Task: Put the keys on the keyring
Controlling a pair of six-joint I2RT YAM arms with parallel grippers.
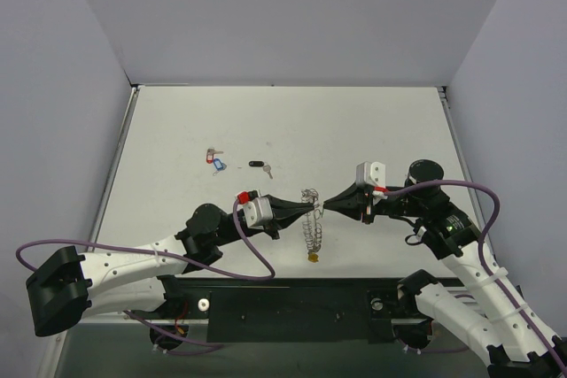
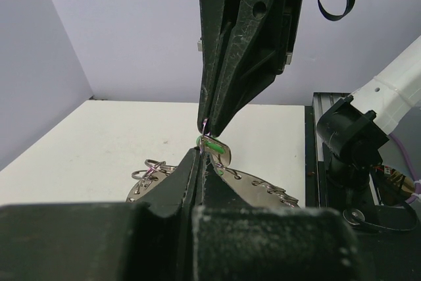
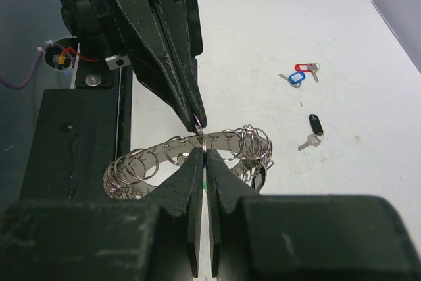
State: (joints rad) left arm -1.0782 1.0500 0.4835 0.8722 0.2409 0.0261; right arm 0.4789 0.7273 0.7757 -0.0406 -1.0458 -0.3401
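Note:
The keyring [image 1: 310, 226], a silvery band fringed with small loops, hangs between my two grippers above the table's near middle, its yellow tag [image 1: 313, 257] dangling below. My left gripper [image 1: 307, 207] is shut on one of its loops; the right wrist view shows that tip [image 3: 199, 122] pinching a loop over the band [image 3: 164, 151]. My right gripper [image 1: 328, 205] is shut tip to tip against it, holding a green-tagged key [image 2: 212, 143]. A black tag [image 3: 258, 179] hangs on the ring. Loose keys lie on the table: red [image 1: 211, 155], blue [image 1: 219, 164], black [image 1: 257, 165].
The loose keys lie left of centre, well beyond the grippers. Grey walls enclose the white table [image 1: 372, 121] on three sides. A black mounting rail [image 1: 292, 303] runs along the near edge between the arm bases, with purple cables looping beside both arms.

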